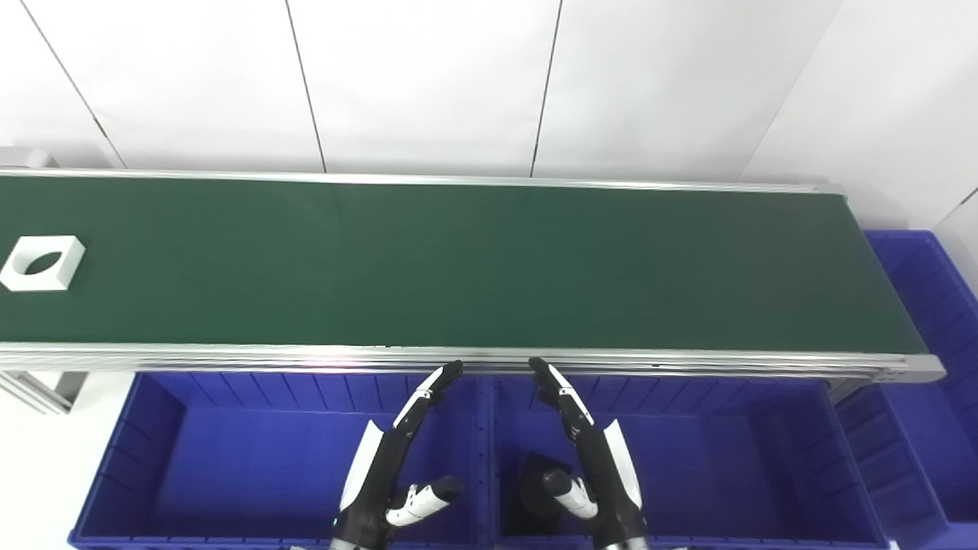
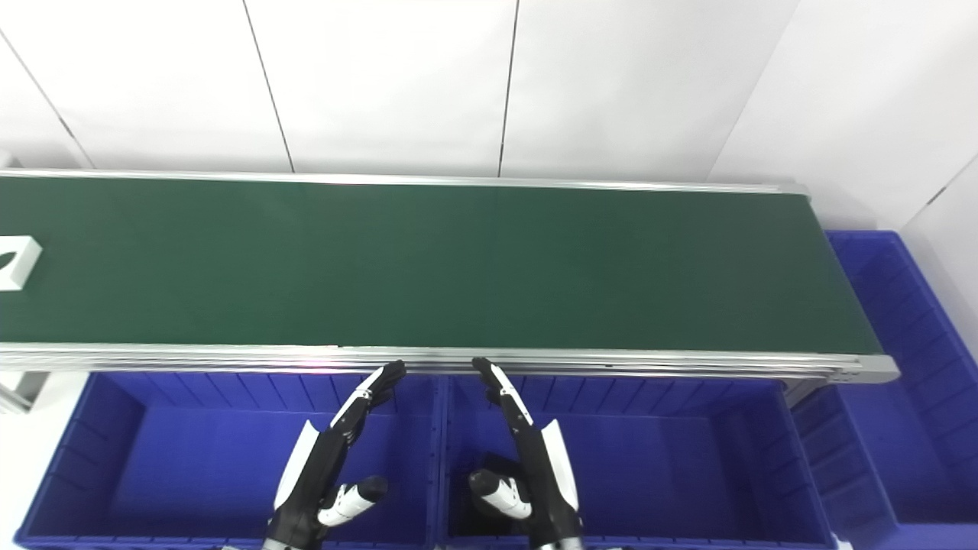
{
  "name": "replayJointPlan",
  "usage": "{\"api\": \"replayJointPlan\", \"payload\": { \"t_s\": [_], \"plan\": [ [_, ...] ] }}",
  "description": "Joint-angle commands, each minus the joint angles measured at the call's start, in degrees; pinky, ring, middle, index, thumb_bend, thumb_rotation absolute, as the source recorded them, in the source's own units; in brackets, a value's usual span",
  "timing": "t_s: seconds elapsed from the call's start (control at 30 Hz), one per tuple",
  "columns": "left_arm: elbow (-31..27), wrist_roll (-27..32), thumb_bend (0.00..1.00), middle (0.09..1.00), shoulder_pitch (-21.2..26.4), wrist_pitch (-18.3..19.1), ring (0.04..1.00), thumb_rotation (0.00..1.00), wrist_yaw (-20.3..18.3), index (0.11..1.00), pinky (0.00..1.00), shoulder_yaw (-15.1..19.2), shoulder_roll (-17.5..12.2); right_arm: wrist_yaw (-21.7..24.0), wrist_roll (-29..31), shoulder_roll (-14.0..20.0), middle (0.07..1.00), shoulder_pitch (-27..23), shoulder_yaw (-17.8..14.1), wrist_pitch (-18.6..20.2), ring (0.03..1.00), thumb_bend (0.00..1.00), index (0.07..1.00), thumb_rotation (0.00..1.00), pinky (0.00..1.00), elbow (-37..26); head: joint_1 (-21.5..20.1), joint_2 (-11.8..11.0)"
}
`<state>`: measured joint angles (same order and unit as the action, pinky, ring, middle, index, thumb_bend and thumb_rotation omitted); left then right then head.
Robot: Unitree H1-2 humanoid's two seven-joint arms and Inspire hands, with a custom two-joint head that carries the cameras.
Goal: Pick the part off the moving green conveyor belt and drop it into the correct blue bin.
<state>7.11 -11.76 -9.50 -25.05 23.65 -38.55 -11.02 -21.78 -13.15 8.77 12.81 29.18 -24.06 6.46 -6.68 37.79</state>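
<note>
A white square part (image 1: 42, 263) with an oval hole lies on the green conveyor belt (image 1: 474, 263) at the far left; in the right eye view (image 2: 15, 261) it is cut by the frame edge. My left hand (image 1: 397, 462) is open and empty above the left blue bin (image 1: 153, 458). My right hand (image 1: 588, 454) is open and empty above the middle blue bin (image 1: 726, 458). Both hands hover side by side just in front of the belt's near rail, fingers pointing toward it, far from the part.
A dark object (image 1: 539, 489) lies in the middle bin beside my right hand. A third blue bin (image 1: 928, 305) stands at the belt's right end. The belt's metal rail (image 1: 688, 359) runs in front of the hands. A white wall is behind.
</note>
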Motion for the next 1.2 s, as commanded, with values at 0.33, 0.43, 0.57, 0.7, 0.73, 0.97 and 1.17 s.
{"api": "replayJointPlan", "payload": {
  "t_s": [0.33, 0.43, 0.57, 0.7, 0.73, 0.97, 1.17],
  "plan": [
    [-0.6, -0.4, 0.86, 0.911, 0.9, -1.9, 0.923, 0.93, 0.7, 0.904, 0.91, 0.2, 0.6, 0.2, 0.1, 0.1, 0.943, -0.5, 0.2, -2.8, 0.928, 0.91, 0.912, 1.0, 0.88, -0.6, 0.0, -0.4],
    [-0.5, -0.4, 0.87, 0.911, 1.0, -1.9, 0.919, 0.93, 0.7, 0.904, 0.9, 0.2, 0.6, 0.0, -0.2, 0.2, 0.939, -0.7, 0.1, -2.8, 0.922, 0.92, 0.909, 1.0, 0.87, -0.4, 0.0, -0.2],
    [0.0, 0.1, 0.86, 0.909, 1.2, -1.9, 0.918, 0.92, 0.7, 0.902, 0.9, 0.0, 0.6, -0.3, -0.7, 0.2, 0.937, -1.0, 0.3, -2.8, 0.924, 0.91, 0.907, 1.0, 0.88, 0.1, -0.2, -0.6],
    [-0.2, -0.1, 0.87, 0.908, 1.1, -1.9, 0.918, 0.93, 0.5, 0.9, 0.9, 0.2, 0.7, -0.1, -1.0, 0.4, 0.932, -1.2, 0.7, -2.9, 0.922, 0.91, 0.896, 0.99, 0.88, 0.1, -0.3, -0.5],
    [-0.2, -0.2, 0.88, 0.909, 1.1, -1.9, 0.921, 0.93, 0.5, 0.901, 0.91, 0.2, 0.7, -0.1, -1.0, 0.6, 0.933, -1.3, 0.9, -2.9, 0.923, 0.91, 0.895, 0.99, 0.88, 0.1, -0.3, -0.5],
    [0.2, -0.3, 0.86, 0.909, 1.5, -1.9, 0.918, 0.93, 1.3, 0.903, 0.91, -0.4, 0.4, -0.9, -1.1, 0.8, 0.931, -1.4, 1.5, -2.8, 0.916, 0.91, 0.89, 0.99, 0.87, 0.2, -0.3, -0.5],
    [0.0, -0.2, 0.87, 0.911, 1.3, -1.9, 0.924, 0.93, 0.9, 0.904, 0.91, 0.0, 0.4, -0.9, -0.9, 0.9, 0.934, -1.5, 1.7, -2.8, 0.927, 0.89, 0.895, 0.98, 0.89, 0.2, -0.4, -0.5]
  ]
}}
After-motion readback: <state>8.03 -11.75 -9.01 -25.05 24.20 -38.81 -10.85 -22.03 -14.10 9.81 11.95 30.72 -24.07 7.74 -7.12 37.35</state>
